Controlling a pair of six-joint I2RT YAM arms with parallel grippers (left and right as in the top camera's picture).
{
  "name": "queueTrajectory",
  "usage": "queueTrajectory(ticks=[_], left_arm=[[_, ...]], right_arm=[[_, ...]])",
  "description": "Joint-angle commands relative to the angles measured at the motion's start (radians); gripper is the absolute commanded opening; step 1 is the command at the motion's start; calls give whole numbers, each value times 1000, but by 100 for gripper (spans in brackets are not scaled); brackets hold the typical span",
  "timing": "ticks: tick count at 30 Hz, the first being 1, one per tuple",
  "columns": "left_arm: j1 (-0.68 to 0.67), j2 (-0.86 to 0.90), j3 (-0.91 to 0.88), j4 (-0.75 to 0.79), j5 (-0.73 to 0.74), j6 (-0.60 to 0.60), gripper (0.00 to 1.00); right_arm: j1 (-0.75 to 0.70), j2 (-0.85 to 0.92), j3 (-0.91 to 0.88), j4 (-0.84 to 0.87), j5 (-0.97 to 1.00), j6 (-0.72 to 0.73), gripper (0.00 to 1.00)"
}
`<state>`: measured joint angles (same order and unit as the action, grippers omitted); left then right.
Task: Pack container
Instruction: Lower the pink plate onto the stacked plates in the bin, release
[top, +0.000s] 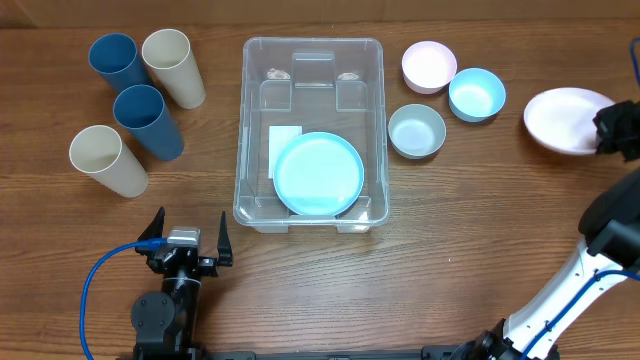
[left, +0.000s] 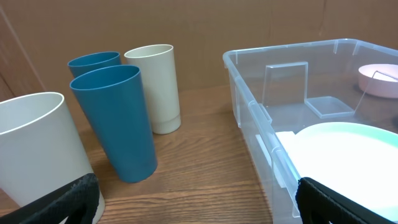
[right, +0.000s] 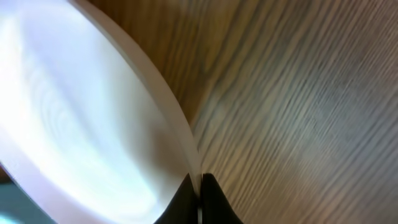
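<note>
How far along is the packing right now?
Done: one blue plate lies in the container. In hand: the right claw pinches the rim of the pale pink plate, outside the container. Remaining: four cups and three bowls sit outside; the left claw is open, holding nothing.

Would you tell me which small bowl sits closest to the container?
The pale grey bowl, right beside the container wall; the pink bowl and blue bowl sit farther off.

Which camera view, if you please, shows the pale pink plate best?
The overhead view: it shows the pale pink plate nearly whole, with the right hand at its right edge. The right wrist view shows only a blurred close-up of its rim between the fingers. The left wrist view misses it.
</note>
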<state>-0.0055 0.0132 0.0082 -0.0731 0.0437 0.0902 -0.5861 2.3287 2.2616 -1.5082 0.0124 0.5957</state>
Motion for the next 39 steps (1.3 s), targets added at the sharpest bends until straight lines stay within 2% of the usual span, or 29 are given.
queueTrajectory(ticks=[1,10,15,22,26,30,39], left_arm=[[6,-9,-3,-1,-3,26,100],[6,-9,-3,-1,-3,26,100],[6,-9,-3,-1,-3,26,100],[6,-9,-3,-1,-3,26,100],[6,-9,-3,-1,-3,26,100],[6,-9,-3,-1,-3,26,100],[6,-9,-3,-1,-3,26,100]], right_arm=[[25,-10,152,-40,-85,-27,4],[174,-85,381,-146,-251,-130,4],[364,-161,406,-186,-276,-212,4],[697,-195,398,-186,-247,-227,4],[852,-195,349,-186,-168,-226,4],[962,-195,216,-186,-114,-225,4],[1018,-195,-118,-171,-85,-223,4]])
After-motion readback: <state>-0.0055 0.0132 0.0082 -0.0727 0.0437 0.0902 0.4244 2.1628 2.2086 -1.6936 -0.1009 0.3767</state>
